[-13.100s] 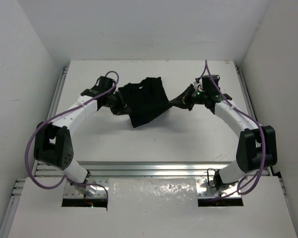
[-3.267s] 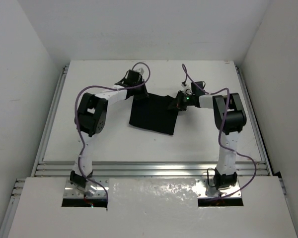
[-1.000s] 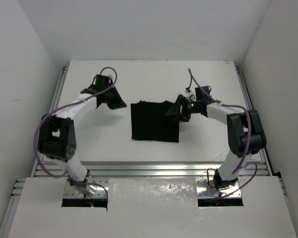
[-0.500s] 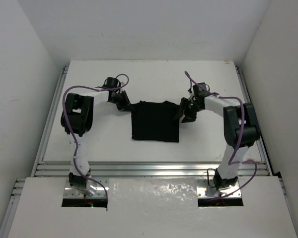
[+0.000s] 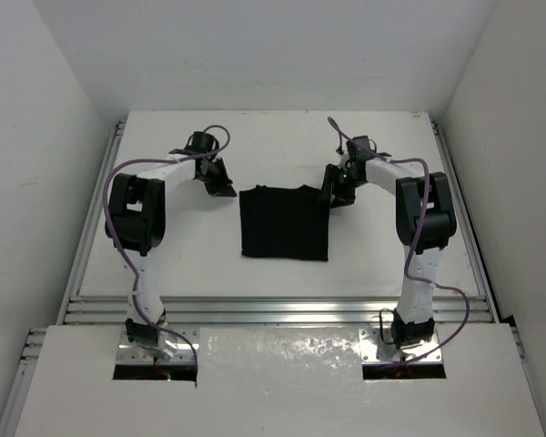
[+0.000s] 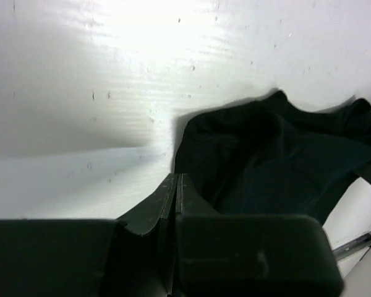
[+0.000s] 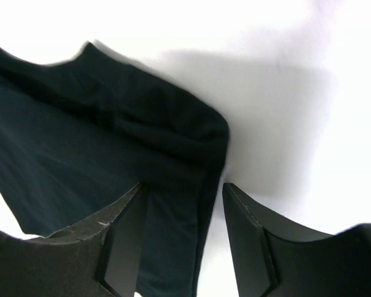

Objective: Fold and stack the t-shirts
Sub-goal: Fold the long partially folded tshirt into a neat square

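The black t-shirt (image 5: pixel 283 223) lies folded into a flat rectangle in the middle of the white table (image 5: pixel 282 146). My left gripper (image 5: pixel 222 185) hovers just off its far left corner, shut, with nothing between the fingers. In the left wrist view the shut gripper (image 6: pixel 176 177) points at the rumpled corner of the t-shirt (image 6: pixel 278 154). My right gripper (image 5: pixel 331 195) is at the far right corner, open. In the right wrist view the right gripper (image 7: pixel 182 187) straddles the folded right edge of the t-shirt (image 7: pixel 111 142), and the cloth lies loose between the spread fingers.
White walls close in the table on the left, right and back. A metal rail (image 5: pixel 282 305) runs along the near edge, in front of both arm bases. Purple cables loop off both arms.
The left gripper reached in to the shirt's far left corner, shut, and drew back a little. The right gripper narrowed somewhat and moved back along the shirt's right edge. The shirt stayed put.
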`<control>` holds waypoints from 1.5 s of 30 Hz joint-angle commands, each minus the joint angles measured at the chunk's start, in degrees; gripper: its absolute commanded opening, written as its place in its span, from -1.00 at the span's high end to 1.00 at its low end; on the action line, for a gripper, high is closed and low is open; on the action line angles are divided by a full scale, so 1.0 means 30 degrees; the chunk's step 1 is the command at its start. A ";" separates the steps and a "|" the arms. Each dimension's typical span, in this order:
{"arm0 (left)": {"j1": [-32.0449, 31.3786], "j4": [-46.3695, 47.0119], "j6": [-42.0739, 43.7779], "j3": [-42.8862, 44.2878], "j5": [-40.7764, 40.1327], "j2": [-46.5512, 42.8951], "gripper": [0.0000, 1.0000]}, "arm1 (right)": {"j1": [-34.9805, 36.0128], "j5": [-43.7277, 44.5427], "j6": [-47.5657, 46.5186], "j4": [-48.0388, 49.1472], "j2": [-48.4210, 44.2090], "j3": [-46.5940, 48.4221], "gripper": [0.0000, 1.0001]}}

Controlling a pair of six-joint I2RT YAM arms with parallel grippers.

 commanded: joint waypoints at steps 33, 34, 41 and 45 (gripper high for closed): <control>-0.0154 0.0756 -0.1364 0.0670 0.1052 0.1345 0.97 | 0.1397 0.1634 -0.0673 -0.1640 0.0642 0.2849 -0.23; -0.0036 0.1165 -0.1483 0.0086 0.0994 0.0674 0.94 | 0.1339 0.1459 -0.0674 -0.1726 0.0583 0.2993 -0.27; 0.0434 0.3160 -0.1133 0.0400 0.3277 -0.0183 0.76 | 0.1251 -0.0563 -0.0762 -0.2108 0.0671 0.4020 -0.39; 0.0463 0.2724 -0.1104 0.1310 0.3368 -0.0475 0.76 | 0.1222 -0.0770 -0.0703 -0.2138 0.0437 0.4109 -0.41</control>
